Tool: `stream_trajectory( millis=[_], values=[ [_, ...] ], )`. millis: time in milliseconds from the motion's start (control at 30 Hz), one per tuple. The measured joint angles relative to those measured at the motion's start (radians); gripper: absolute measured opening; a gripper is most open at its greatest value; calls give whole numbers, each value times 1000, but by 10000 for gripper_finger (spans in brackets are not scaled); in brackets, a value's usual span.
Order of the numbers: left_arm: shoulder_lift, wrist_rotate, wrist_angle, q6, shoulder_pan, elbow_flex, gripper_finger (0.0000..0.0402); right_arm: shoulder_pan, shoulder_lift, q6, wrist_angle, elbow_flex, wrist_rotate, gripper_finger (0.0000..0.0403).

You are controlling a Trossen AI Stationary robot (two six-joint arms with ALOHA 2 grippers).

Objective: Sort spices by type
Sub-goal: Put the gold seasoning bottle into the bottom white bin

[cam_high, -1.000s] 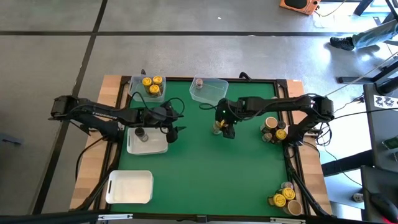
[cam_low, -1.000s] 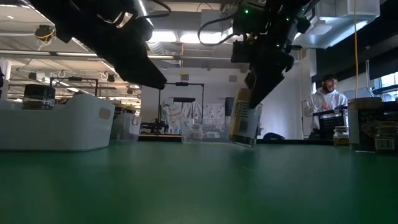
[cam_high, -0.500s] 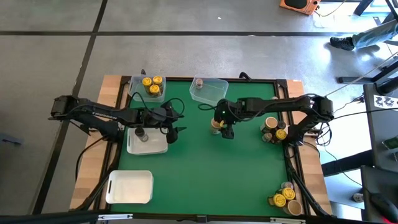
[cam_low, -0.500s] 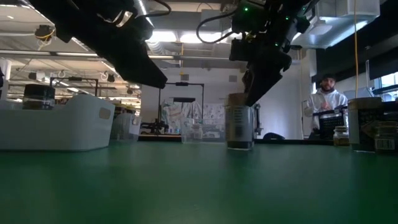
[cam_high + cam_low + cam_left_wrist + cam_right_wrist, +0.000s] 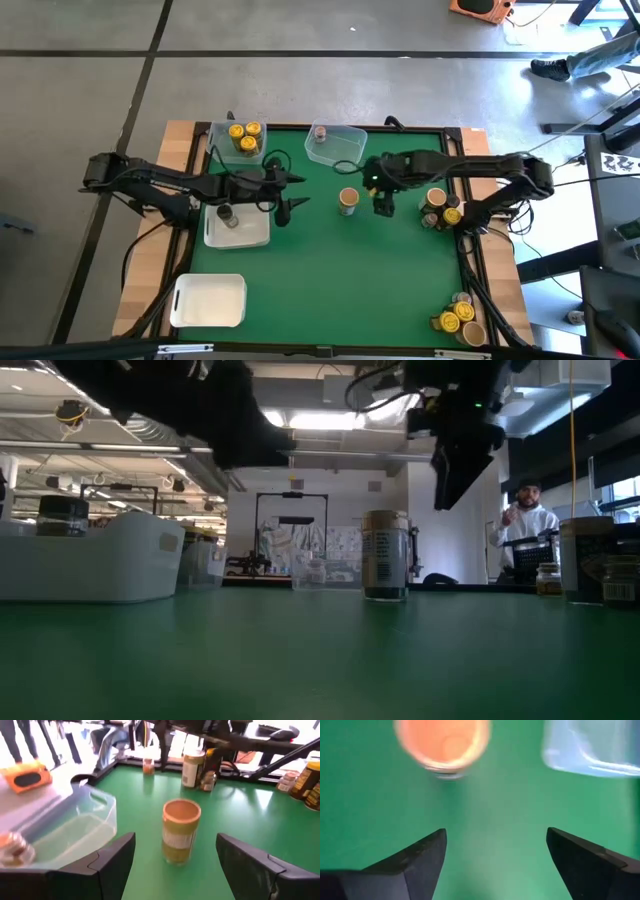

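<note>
A tan-lidded spice jar (image 5: 347,200) stands upright on its base on the green mat, near the middle of the table, touched by nothing. In the low view the jar (image 5: 386,555) stands alone. My right gripper (image 5: 382,207) hangs open just to the jar's right, above the mat, and in its wrist view the lid (image 5: 442,742) lies ahead of the open fingers (image 5: 496,831). My left gripper (image 5: 293,205) is open to the jar's left, pointing at it. Its wrist view shows the jar (image 5: 181,832) between and beyond the fingers (image 5: 176,835).
At the far edge, one clear tub (image 5: 238,140) holds yellow-lidded jars and another (image 5: 345,148) holds a grey-pink-lidded jar (image 5: 320,133). A white tray (image 5: 245,235) holds a dark-lidded jar (image 5: 226,213). An empty white tray (image 5: 210,300) sits near left. Jar clusters stand right (image 5: 440,208) and near right (image 5: 458,318).
My right gripper brought the tilted tan-lidded jar down until it stood upright on the mat. It then let go, rose and drew back toward the table's right edge. My left gripper moved a little to the right, toward the jar.
</note>
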State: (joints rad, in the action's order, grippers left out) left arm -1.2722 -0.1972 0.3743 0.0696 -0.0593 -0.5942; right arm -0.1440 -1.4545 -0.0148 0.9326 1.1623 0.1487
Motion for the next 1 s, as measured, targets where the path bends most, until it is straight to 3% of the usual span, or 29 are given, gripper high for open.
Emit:
stream_trajectory(
  millis=[267, 500, 667, 1000],
  values=[
    [-174, 109, 17, -110, -25, -172, 282, 0, 145, 57, -218, -246, -16, 340],
    [-374, 163, -301, -158, -63, -473, 335, 0, 156, 97, -426, -429, -18, 340],
    [-471, 162, -476, -150, -55, -650, 349, 0, 156, 124, -501, -490, -1, 340],
    [-495, 161, -461, -118, -51, -673, 350, 0, 156, 127, -650, -562, 1, 340]
  ],
)
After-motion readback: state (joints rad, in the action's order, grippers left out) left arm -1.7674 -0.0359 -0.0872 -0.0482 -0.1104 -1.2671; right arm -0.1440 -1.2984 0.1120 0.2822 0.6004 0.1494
